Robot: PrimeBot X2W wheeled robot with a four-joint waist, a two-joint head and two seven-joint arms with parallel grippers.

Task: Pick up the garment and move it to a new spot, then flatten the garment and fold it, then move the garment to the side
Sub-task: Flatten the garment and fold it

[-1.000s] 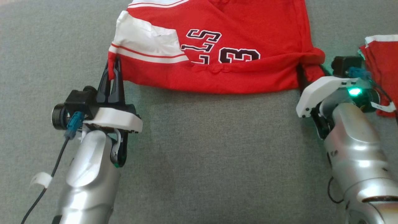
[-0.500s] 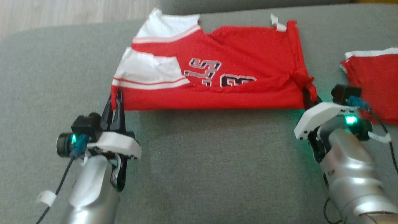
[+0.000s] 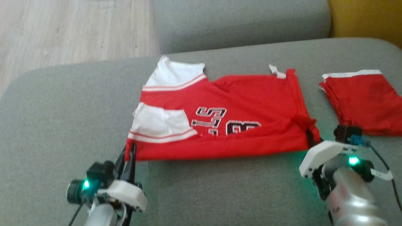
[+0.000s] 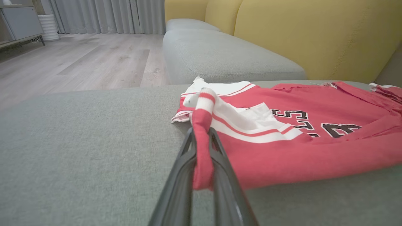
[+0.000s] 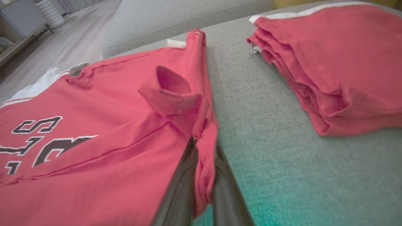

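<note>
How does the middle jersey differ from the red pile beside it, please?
The jersey lies spread out; the pile is folded into a stack. The jersey has black lettering and white panels; the pile is plain red, white-edged. The left gripper and right gripper have their jaws pinching the jersey; the pile lies untouched. Both are red, on the grey cushion.

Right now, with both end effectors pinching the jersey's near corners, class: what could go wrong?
1. The left end effector and right end effector each grip only a thin corner of the jersey; it might slip free.
2. The right corner is bunched, so the fold may come out creased.
3. The folded red pile lies close to the right end effector, which might snag it.
</note>
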